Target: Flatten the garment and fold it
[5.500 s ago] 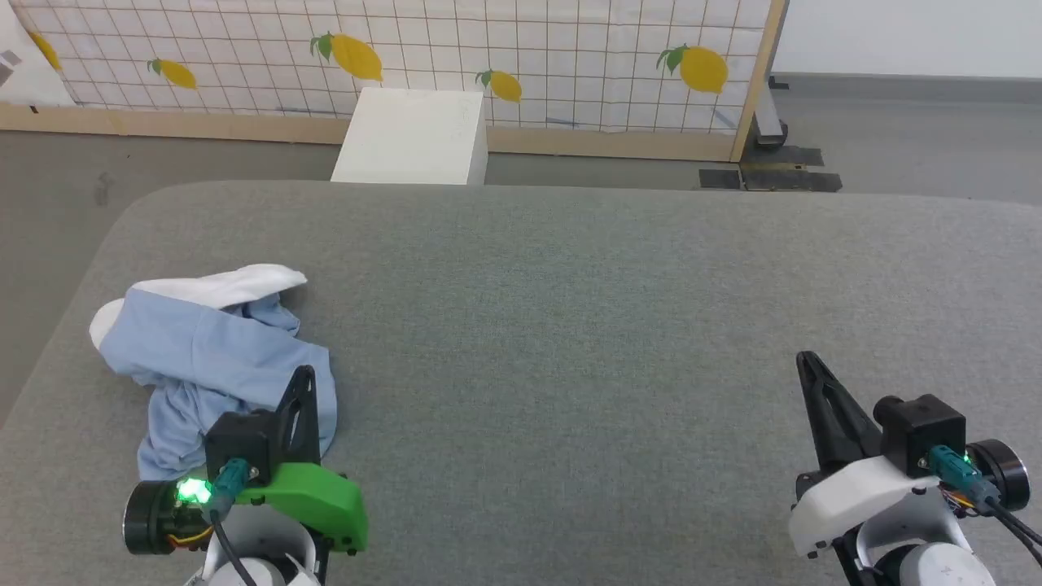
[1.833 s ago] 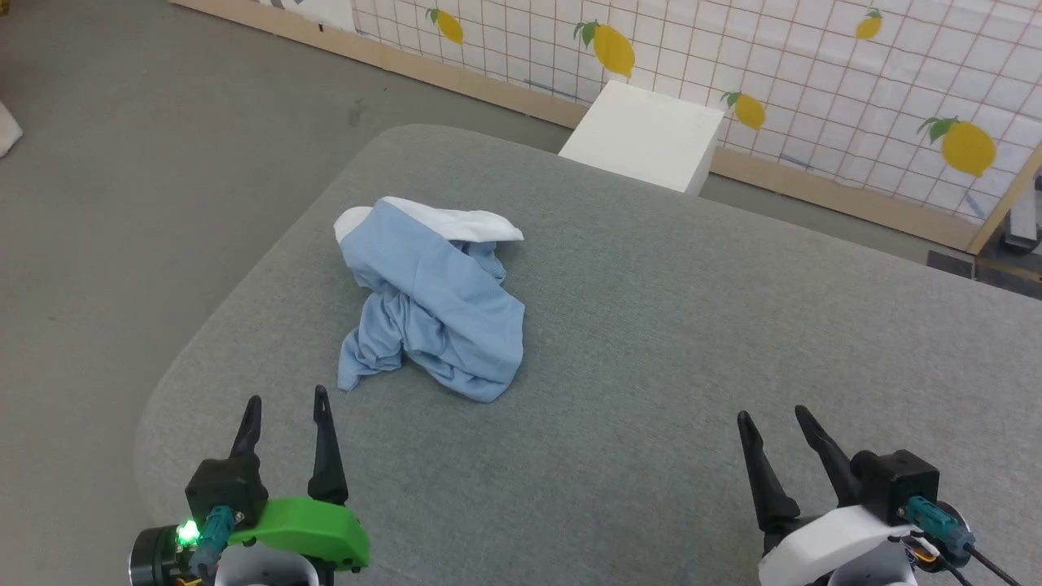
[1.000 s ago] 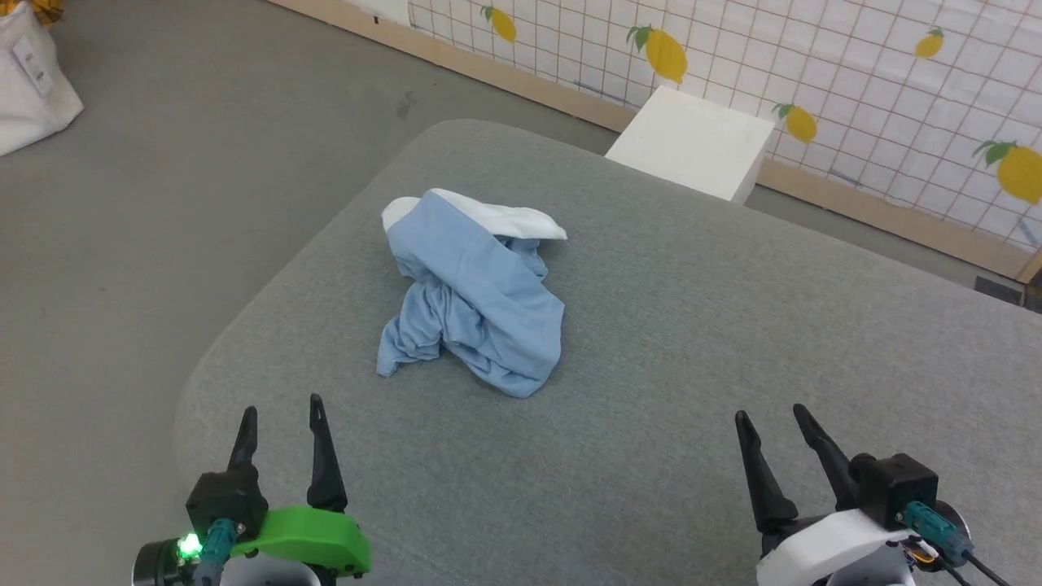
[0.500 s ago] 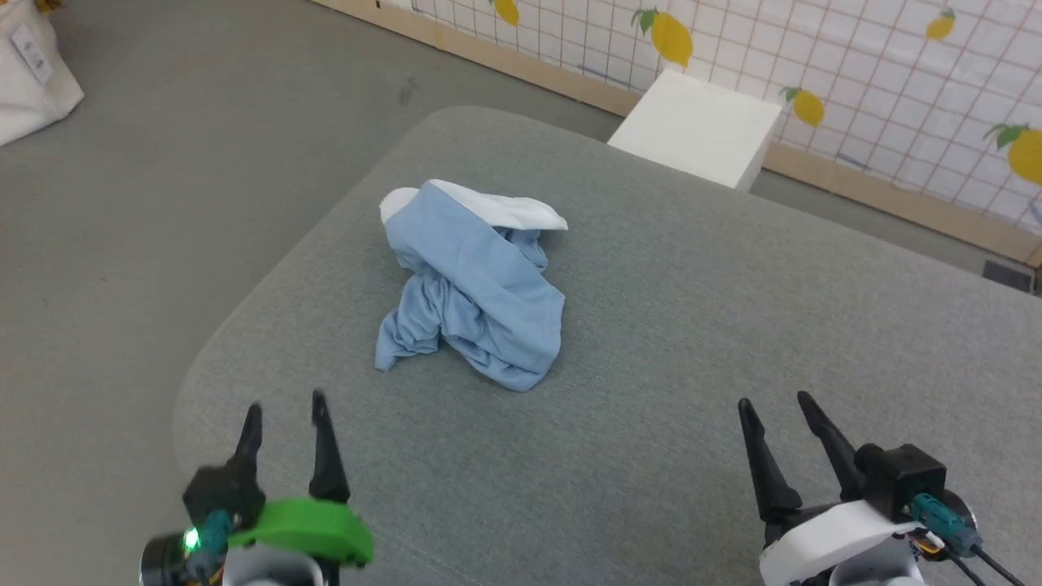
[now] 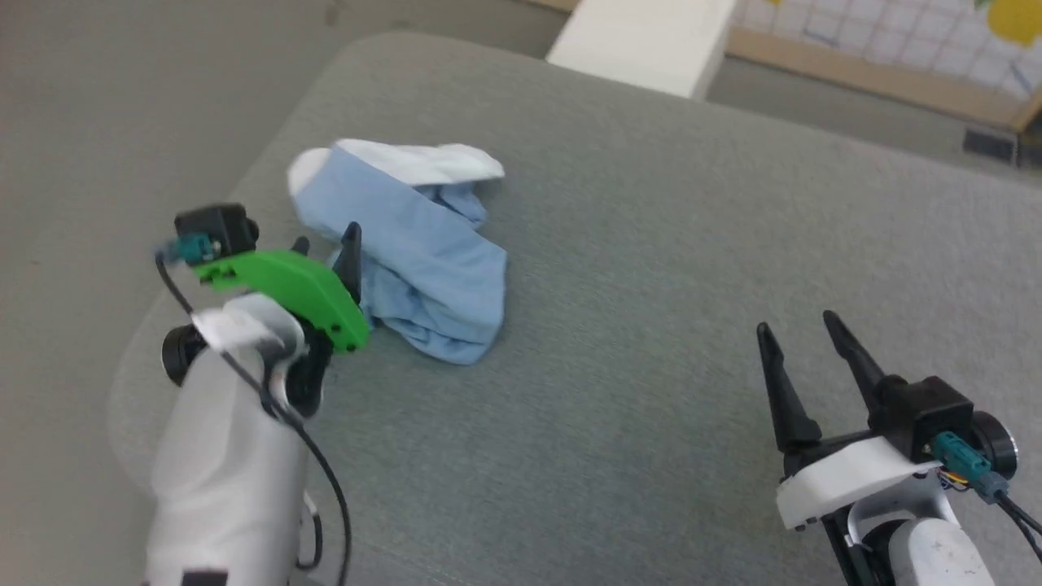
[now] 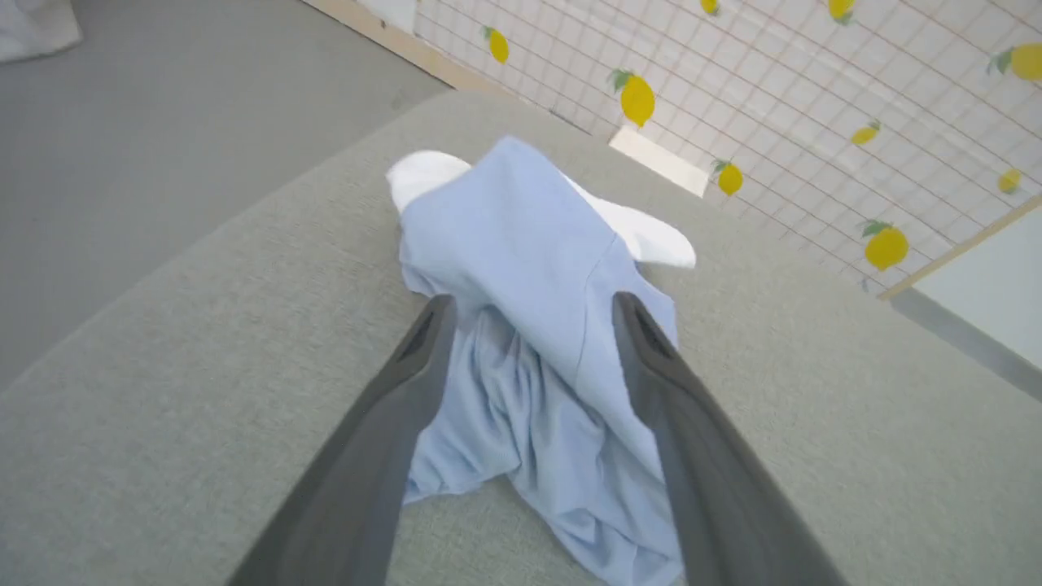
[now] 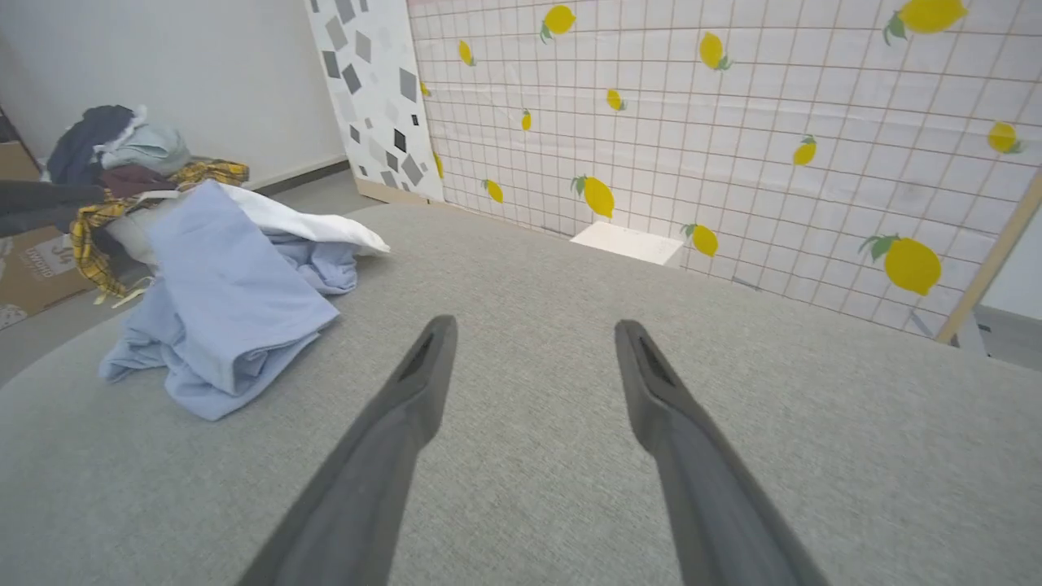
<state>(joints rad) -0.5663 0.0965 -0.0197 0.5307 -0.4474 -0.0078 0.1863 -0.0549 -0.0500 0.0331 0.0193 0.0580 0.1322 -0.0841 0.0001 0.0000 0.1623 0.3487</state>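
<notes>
The garment (image 5: 415, 244) is a crumpled light blue top with a white part at its far end, lying bunched on the grey table (image 5: 651, 268) near the left corner. In the left wrist view the garment (image 6: 529, 325) sits right under my left gripper (image 6: 533, 305), whose two spread fingers frame the blue cloth without closing on it. From the head view my left gripper (image 5: 326, 240) hovers at the garment's near-left edge, open. My right gripper (image 5: 802, 330) stands open over bare table at the lower right, well away from the garment (image 7: 228, 301), nothing between its fingers.
A white box (image 5: 643, 37) stands on the floor past the table's far edge, before a lemon-print wall (image 7: 733, 122). A pile of clothes (image 7: 122, 171) lies off the table's left side. The table's rounded left corner (image 5: 146, 325) drops to grey floor.
My left arm has reached forward, so its open gripper now hangs over the garment's near-left side. The head camera has tilted down. The right gripper has opened.
</notes>
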